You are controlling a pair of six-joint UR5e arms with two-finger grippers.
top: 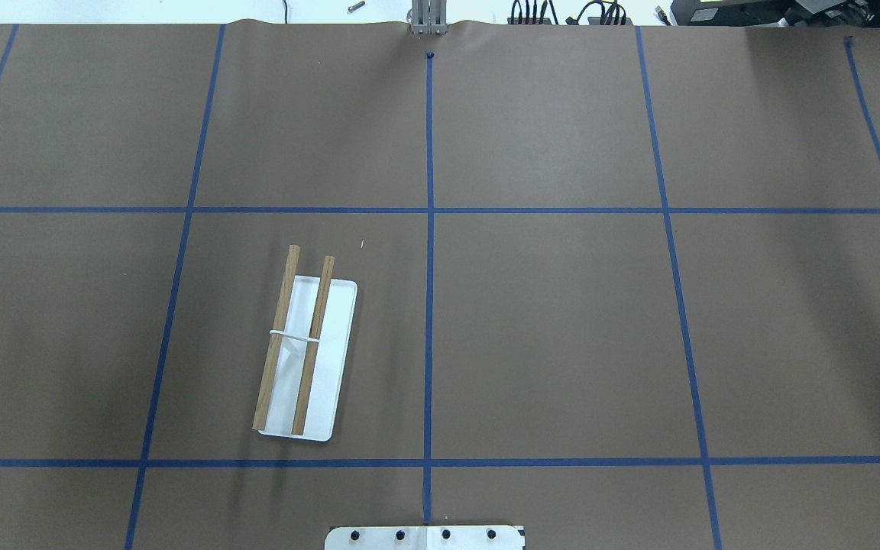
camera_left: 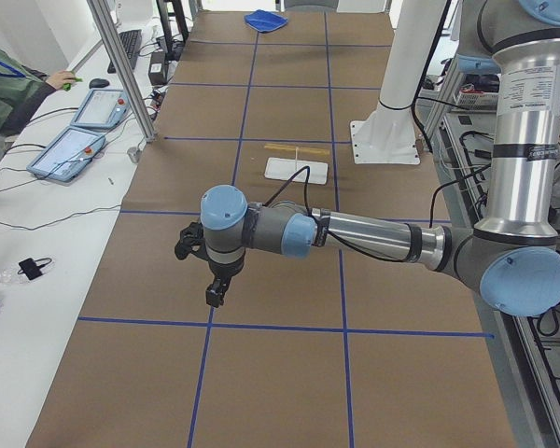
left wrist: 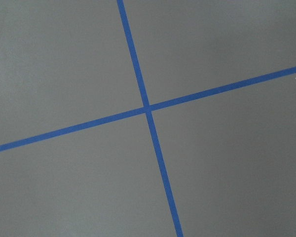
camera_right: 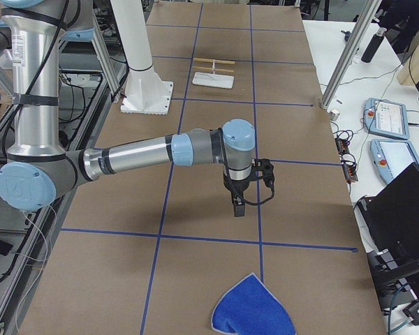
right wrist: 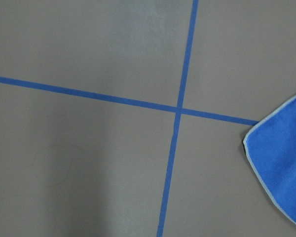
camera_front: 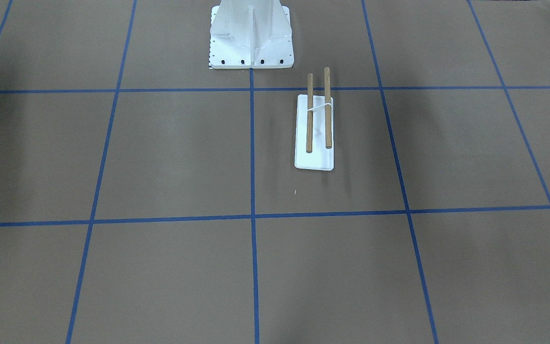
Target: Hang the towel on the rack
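Brown table (camera_front: pixel 160 167) holds the rack (top: pixel 304 351); the blue towel (camera_right: pixel 253 307) lies well apart. Both the left gripper (camera_left: pixel 215 297) and right gripper (camera_right: pixel 238 208) hover above it; whether spread or closed, one cannot tell.

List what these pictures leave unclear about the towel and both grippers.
Blue cloth towel with pale edge: cut by exterior right's bottom edge and the right wrist view's right edge; underside hidden.
Left gripper: seen only from exterior left, jaws too small to judge.
Right gripper: likewise, only exterior right.
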